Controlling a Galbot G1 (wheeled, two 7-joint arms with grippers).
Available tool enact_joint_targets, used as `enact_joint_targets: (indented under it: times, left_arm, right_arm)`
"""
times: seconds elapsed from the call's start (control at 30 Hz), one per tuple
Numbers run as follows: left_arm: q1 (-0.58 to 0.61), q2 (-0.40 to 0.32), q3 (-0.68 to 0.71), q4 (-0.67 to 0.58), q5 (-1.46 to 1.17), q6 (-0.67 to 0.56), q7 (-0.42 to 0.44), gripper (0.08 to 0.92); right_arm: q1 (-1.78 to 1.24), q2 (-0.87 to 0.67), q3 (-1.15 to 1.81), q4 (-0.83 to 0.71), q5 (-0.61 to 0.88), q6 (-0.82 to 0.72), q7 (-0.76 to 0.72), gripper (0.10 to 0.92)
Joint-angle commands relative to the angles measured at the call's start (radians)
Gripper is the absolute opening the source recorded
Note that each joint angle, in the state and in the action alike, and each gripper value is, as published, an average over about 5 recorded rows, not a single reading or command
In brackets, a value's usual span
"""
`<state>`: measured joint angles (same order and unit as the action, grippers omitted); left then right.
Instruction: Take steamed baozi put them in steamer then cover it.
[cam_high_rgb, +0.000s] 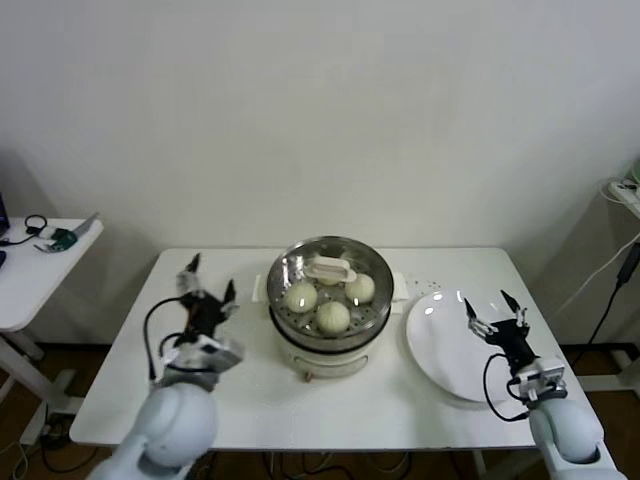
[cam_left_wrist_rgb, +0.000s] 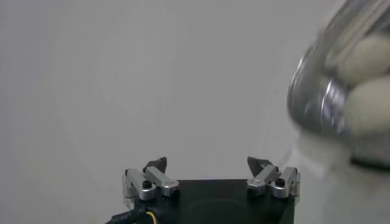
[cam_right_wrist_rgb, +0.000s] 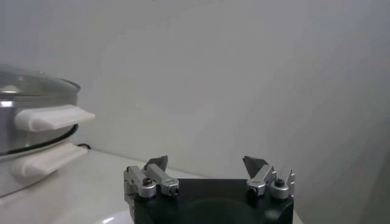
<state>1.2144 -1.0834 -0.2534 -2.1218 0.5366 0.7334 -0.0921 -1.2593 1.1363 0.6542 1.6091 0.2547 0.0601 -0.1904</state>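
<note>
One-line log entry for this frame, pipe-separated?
left gripper: open, empty, left of steamer | right gripper: open, empty, over plate | baozi: in steamer | glass lid: on | plate: empty

Baozi (cam_high_rgb: 333, 316) in steamer (cam_high_rgb: 330, 345); plate (cam_high_rgb: 450, 352) right.

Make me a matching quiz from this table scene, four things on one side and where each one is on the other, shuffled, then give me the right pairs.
Things
1. buns
2. glass lid
3. white plate
4. left claw

Places
A. on the table to the right of the steamer, with nothing on it
B. open, over the table to the left of the steamer
C. inside the steamer, under the lid
D. resting on top of the steamer

Pairs: 1-C, 2-D, 3-A, 4-B
</note>
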Motion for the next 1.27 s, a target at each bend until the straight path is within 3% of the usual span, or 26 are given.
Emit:
enact_joint_targets:
  times: [0.03,0.2,0.4,1.27]
  left_arm:
    - [0.333,-0.104,-0.447,0.099,-0.552,-0.716,-0.066,0.823]
    - [0.374,-0.195,-0.472,0.194,-0.61,-0.835,-0.032,0.823]
    - [0.377,-0.247,-0.468,0.246,-0.657,-0.873,-0.023,0.823]
    - [0.362,-0.248,-0.455,0.275,-0.674,-0.909,0.027,0.823]
  right_arm:
    - [-0.059,-0.001,0.015,0.039,0.072,0.015,-0.009,0.823]
    - [-0.095,-0.006,0.021,0.066,0.101,0.023,-0.013,0.823]
    - [-0.128,-0.006,0.029,0.08,0.122,0.035,-0.02,0.823]
    - [-0.146,-0.006,0.041,0.08,0.139,0.055,-0.038,0.823]
